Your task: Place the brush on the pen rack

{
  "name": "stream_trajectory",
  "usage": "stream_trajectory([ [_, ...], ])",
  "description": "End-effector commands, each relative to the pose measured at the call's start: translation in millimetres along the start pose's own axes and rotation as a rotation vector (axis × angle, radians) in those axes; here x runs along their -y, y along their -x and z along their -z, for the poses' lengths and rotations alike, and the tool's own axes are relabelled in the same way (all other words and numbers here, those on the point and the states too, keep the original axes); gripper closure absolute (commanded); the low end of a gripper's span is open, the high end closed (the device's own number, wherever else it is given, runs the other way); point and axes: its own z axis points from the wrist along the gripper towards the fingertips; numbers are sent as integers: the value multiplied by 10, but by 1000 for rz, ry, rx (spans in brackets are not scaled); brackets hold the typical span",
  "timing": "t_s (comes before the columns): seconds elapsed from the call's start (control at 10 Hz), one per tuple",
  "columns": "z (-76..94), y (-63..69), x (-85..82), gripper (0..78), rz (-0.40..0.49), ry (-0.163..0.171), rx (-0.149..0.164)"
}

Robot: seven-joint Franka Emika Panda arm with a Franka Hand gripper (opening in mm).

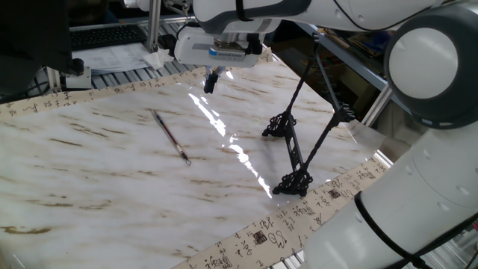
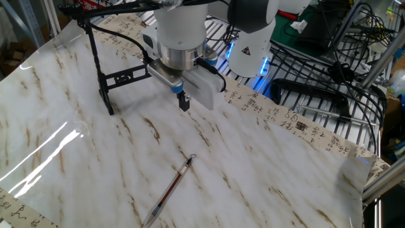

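Note:
The brush (image 1: 170,137) lies flat on the marble tabletop, its loop end toward the table's middle; the other fixed view shows the brush (image 2: 171,188) near the front edge. The black pen rack (image 1: 295,153) stands to the right on its two scrolled feet, and the pen rack (image 2: 120,78) appears at the back left from the other side. My gripper (image 1: 211,81) hangs over the far part of the table, well away from the brush and to the side of the rack. Its dark fingers (image 2: 184,102) are shut together with nothing in them.
A paper strip with calligraphy (image 1: 261,237) borders the marble sheet. The robot's base (image 2: 250,47), lit blue, stands behind the table, with wire shelving and cables (image 2: 329,57) to its right. A keyboard (image 1: 108,36) sits beyond the far edge.

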Motion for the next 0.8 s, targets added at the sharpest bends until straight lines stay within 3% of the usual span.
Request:
stream_trajectory([
  [0.1, 14, 5, -5, 776, 4, 1, 6],
  [0.8, 29, 4, -28, 776, 45, -19, 25],
])
